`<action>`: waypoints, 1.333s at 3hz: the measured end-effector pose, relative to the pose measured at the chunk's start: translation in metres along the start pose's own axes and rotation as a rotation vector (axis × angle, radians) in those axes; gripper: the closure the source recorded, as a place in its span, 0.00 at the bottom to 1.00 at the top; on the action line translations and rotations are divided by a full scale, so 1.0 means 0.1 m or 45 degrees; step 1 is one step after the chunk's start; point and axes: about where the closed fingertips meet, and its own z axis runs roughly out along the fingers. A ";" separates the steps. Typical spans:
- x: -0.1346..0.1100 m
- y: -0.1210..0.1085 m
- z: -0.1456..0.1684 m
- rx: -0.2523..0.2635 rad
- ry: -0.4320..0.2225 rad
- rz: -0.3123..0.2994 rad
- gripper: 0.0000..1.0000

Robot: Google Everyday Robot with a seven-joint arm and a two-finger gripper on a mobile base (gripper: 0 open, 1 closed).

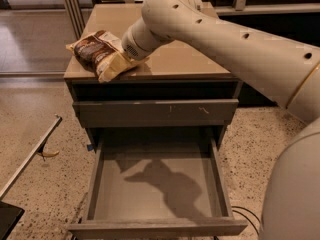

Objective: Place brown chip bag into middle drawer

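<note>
1 high frontal view — jaws upper-left

Office or lab: terrazzo floor (30, 204), grey drawer cabinet (155, 113); gripper (120, 57) above its top.

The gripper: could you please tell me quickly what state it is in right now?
Gripper: at the brown chip bag on the cabinet top; it is open and not holding it.
</note>
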 end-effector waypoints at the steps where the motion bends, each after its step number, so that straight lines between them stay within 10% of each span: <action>1: -0.04 0.02 0.30 -0.051 -0.027 0.008 0.02; 4: -0.23 0.27 0.69 -0.173 -0.105 -0.030 0.67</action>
